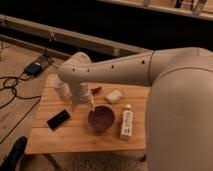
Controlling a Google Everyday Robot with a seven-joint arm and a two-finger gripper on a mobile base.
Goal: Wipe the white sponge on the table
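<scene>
The white sponge lies on the far middle of the wooden slatted table, off-white and palm-sized. My gripper hangs down from the wrist over the table's middle left, to the left of the sponge and apart from it, just beside the purple bowl's far left rim. Nothing shows between its tips.
A purple bowl stands near the table's middle. A long white labelled tube lies to its right. A black phone lies at the left, a small red object behind the gripper, a white cup at the far left. Cables cross the floor.
</scene>
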